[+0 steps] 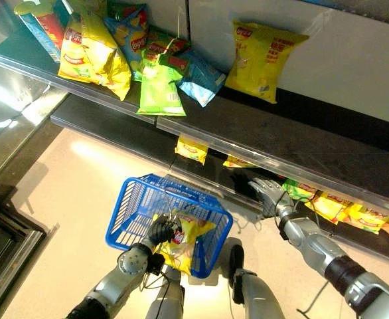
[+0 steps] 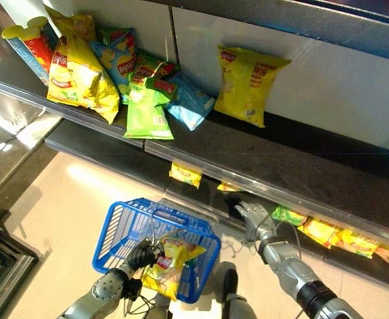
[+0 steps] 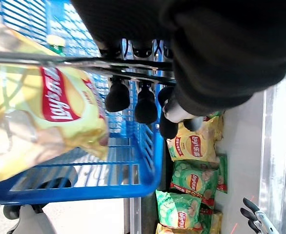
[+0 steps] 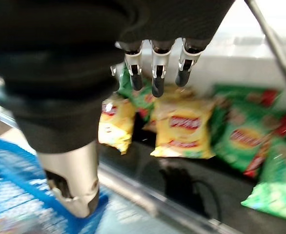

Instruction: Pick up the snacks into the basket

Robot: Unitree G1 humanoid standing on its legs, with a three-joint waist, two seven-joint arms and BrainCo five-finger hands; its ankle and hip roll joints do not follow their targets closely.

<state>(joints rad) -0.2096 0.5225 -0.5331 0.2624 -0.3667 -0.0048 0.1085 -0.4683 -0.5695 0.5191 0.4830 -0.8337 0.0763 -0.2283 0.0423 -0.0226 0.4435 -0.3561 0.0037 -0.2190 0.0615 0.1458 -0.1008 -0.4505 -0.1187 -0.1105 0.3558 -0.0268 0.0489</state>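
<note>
A blue wire basket (image 1: 129, 211) hangs in front of me, its thin black handle (image 3: 84, 63) gripped by the curled fingers of my left hand (image 1: 161, 230). A yellow chip bag (image 1: 184, 242) lies in the basket at its near side, close under that hand and large in the left wrist view (image 3: 50, 122). My right hand (image 1: 267, 193) reaches to the lip of the low shelf with straight fingers (image 4: 155, 78) and holds nothing. Just past those fingers a yellow snack bag (image 4: 182, 129) lies on the dark shelf, with green bags (image 4: 240, 141) beside it.
The upper shelf (image 1: 261, 136) carries several yellow, green and blue snack bags (image 1: 160, 90) at the left and a lone yellow bag (image 1: 261, 60) leaning on the back wall. More small bags (image 1: 327, 206) line the low shelf. Pale floor (image 1: 68, 179) lies left of the basket.
</note>
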